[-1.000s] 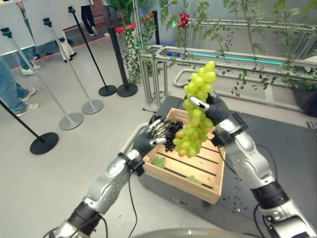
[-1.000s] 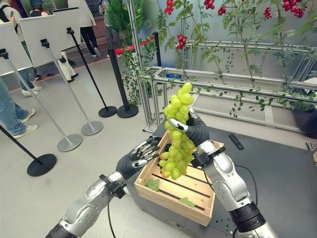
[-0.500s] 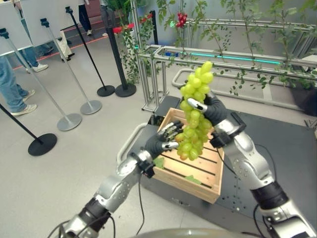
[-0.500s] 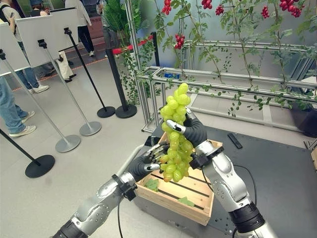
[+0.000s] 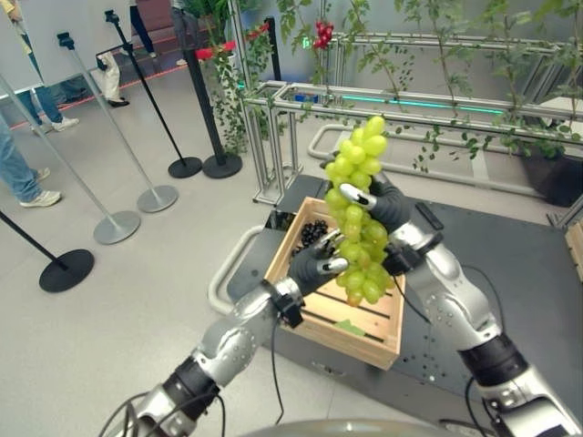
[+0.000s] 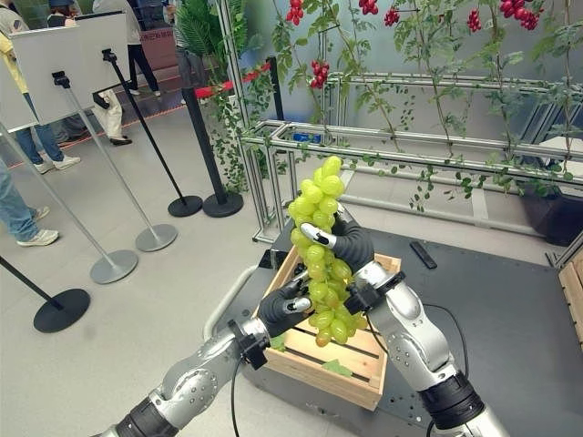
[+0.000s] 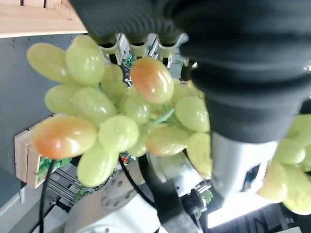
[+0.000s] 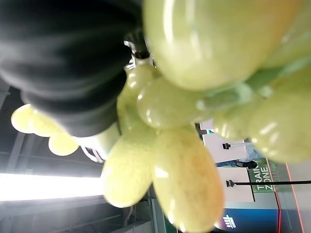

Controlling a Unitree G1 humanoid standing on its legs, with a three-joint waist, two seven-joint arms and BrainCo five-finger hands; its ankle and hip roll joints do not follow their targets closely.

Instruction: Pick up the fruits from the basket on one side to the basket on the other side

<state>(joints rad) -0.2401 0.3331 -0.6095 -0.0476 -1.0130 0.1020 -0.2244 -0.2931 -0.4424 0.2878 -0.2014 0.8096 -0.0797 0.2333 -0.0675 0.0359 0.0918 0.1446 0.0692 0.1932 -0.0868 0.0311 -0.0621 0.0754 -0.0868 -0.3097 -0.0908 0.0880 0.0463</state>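
Observation:
My right hand (image 5: 390, 208) is shut on a long bunch of green grapes (image 5: 357, 209) and holds it upright above a wooden crate (image 5: 351, 330). The left hand (image 5: 314, 266) reaches in from the lower left, open, with its fingers resting against the lower part of the bunch (image 7: 116, 131). Close up in the right wrist view, the grapes (image 8: 184, 174) press against the palm. A small bunch of dark grapes (image 5: 312, 235) lies in the crate's far left corner. Two green leaves (image 6: 339, 369) lie on the crate's slats.
The crate stands on a dark low platform (image 5: 510, 273) with a white tube handle at its left. A metal frame with vines (image 5: 301, 100) stands behind. Barrier posts (image 5: 114, 226) and a person's legs (image 5: 14, 164) are on the floor at left.
My left hand has moved right, from the crate's left rim to the lower part of the green bunch. The right hand keeps the bunch raised. The camera has shifted a little.

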